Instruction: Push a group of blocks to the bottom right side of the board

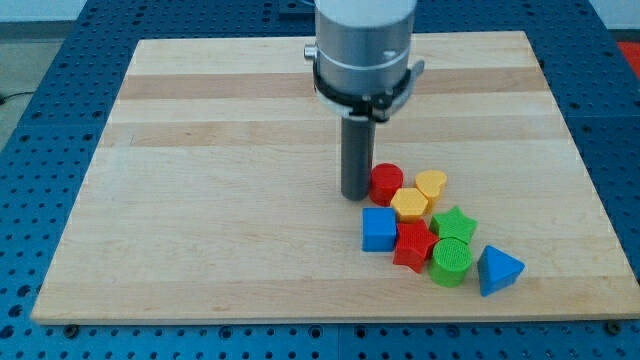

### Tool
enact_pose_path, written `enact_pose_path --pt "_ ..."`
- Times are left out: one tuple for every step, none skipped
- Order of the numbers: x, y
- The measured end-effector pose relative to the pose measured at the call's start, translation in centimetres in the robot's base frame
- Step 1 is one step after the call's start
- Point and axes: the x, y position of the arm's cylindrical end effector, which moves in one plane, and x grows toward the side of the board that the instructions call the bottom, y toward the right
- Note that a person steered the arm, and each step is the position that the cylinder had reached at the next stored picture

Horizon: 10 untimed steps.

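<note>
My tip (355, 194) touches the red cylinder (386, 184) atop the block cluster.

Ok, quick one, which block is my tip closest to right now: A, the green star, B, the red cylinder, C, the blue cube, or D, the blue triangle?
B: my tip sits just to the view's left of the red cylinder, at the cluster's upper left edge, while the other three lie lower and farther off.

Bright, even overhead light; sharp focus across the frame.
Soft short shadows sit under the blocks at lower right; a faint sheen lies on the wooden board (250, 200); slight softness at the top centre.
</note>
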Motion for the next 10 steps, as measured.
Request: enact_pose_path --pt "1.8 0.3" --pt "2.0 -6.6" --pt "5.3 -5.9" --pt "5.7 -2.9" --pt "5.4 1.4" --pt "5.1 5.7" --pt "5.4 2.2" --pt "9.1 -0.1" --pt "12.2 1.1" --pt "11.8 2.7"
